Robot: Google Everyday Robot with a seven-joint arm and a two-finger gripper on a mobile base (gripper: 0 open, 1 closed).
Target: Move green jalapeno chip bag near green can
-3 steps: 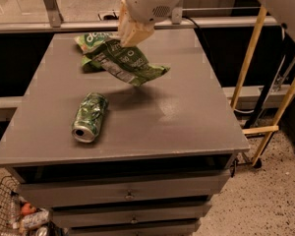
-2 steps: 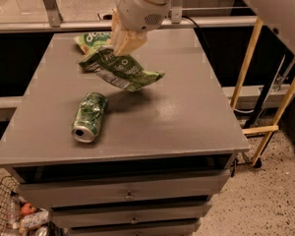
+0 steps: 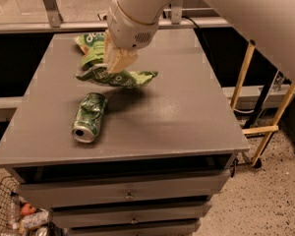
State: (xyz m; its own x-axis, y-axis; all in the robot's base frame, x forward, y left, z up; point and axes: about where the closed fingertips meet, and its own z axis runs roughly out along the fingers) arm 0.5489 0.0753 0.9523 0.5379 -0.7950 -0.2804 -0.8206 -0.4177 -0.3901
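Observation:
The green jalapeno chip bag [image 3: 119, 77] is flat and wrinkly. It hangs just above the grey table [image 3: 177, 117], a little beyond the green can. My gripper [image 3: 114, 62] is shut on the bag's upper left part, with the white arm coming down from the top of the view. The green can [image 3: 90, 116] lies on its side at the table's front left, silver top toward the front edge. The bag's lettering is partly visible.
A puffier green bag [image 3: 90, 44] with white script lies at the table's back left, partly behind my gripper. Drawers [image 3: 128, 194] are under the table. A wire basket [image 3: 14, 215] with items stands on the floor at lower left. Wooden legs [image 3: 265, 127] stand to the right.
My gripper has carried the chip bag left and down toward the green can. The bag now hangs lower and closer to the can. The can has not moved.

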